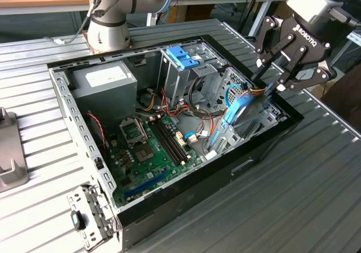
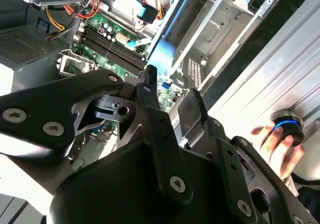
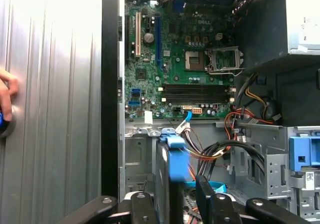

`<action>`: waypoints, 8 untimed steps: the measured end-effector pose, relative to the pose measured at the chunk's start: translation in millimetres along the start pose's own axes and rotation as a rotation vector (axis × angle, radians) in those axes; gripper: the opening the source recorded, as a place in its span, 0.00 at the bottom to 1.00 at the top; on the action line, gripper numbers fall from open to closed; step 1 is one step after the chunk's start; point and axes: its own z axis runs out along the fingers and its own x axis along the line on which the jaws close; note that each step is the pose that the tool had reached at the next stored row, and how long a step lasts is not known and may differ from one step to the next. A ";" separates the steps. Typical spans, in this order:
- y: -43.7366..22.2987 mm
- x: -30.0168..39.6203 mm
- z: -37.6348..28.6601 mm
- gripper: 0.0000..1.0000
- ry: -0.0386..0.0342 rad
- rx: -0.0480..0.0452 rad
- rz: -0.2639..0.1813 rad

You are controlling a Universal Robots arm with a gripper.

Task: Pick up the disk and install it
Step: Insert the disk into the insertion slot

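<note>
Currently, the black multi-link gripper (image 1: 269, 83) is part open just above the flat, grey-bodied disk in its light-blue plastic frame (image 1: 243, 107), having let go of it over the drive bay at the exterior view's right end of the open black computer case (image 1: 169, 199). Both wrist views are showing the green motherboard (image 3: 175, 59) beyond the fingers (image 3: 209, 199), and a person's hand (image 2: 277, 151) is resting on a round blue-ringed device.

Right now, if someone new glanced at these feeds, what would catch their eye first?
Probably the black pincer at the exterior view's right, part open just above the released disk in its light-blue carrier, tilted over the open computer case. Next, the green motherboard on the case floor, and a person's hand on a round blue-ringed device outside the case in the second wrist view.
</note>
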 end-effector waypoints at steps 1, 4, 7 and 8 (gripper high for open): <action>0.1 -0.3 -1.7 0.45 -0.0020 0.0001 0.000; 0.5 -1.3 -9.1 0.45 -0.0063 0.0001 0.000; 0.4 -1.3 -9.5 0.43 -0.0257 -0.0001 -0.001; -0.1 -1.3 -8.7 0.36 -0.0289 -0.0014 -0.002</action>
